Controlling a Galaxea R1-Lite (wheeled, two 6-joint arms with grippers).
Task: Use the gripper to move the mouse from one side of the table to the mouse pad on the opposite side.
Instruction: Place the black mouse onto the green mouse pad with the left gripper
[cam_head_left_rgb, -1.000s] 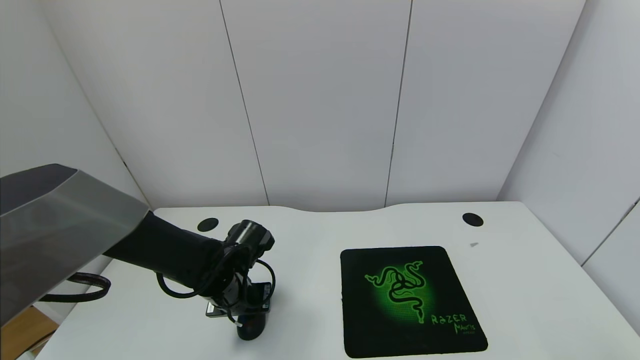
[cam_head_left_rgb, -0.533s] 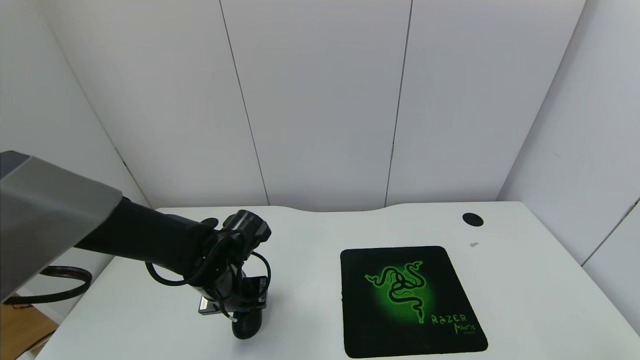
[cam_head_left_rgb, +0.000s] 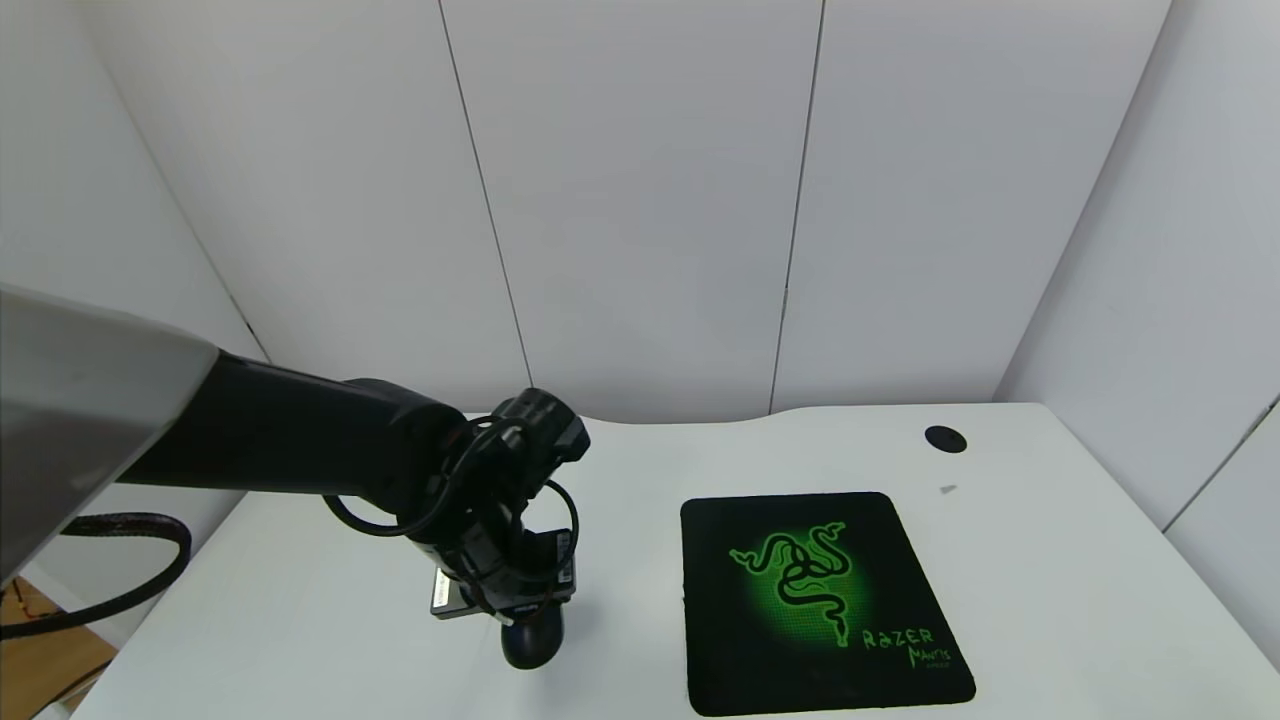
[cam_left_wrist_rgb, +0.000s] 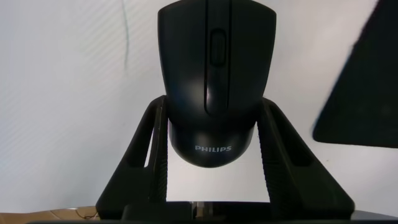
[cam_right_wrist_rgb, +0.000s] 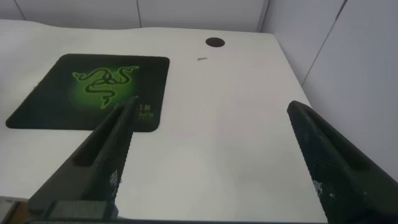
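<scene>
My left gripper (cam_head_left_rgb: 518, 602) is shut on the glossy black mouse (cam_head_left_rgb: 531, 642), low over the white table (cam_head_left_rgb: 640, 470), left of the mouse pad (cam_head_left_rgb: 820, 600). The mouse does not touch the table. In the left wrist view the mouse (cam_left_wrist_rgb: 214, 74) sits between the two black fingers (cam_left_wrist_rgb: 152, 149), PHILIPS end toward the palm, with a corner of the pad (cam_left_wrist_rgb: 367, 87) beyond. My right gripper (cam_right_wrist_rgb: 211, 106) is open and empty over the table's right side, out of the head view; the pad (cam_right_wrist_rgb: 87, 87) lies ahead of it.
A round black grommet (cam_head_left_rgb: 945, 438) sits at the table's back right, also in the right wrist view (cam_right_wrist_rgb: 215, 42). A small grey mark (cam_head_left_rgb: 948, 489) lies near it. White wall panels close the back and both sides.
My left arm has moved right, toward the mouse pad, carrying the mouse with it. The arm now covers the back-left grommet.
</scene>
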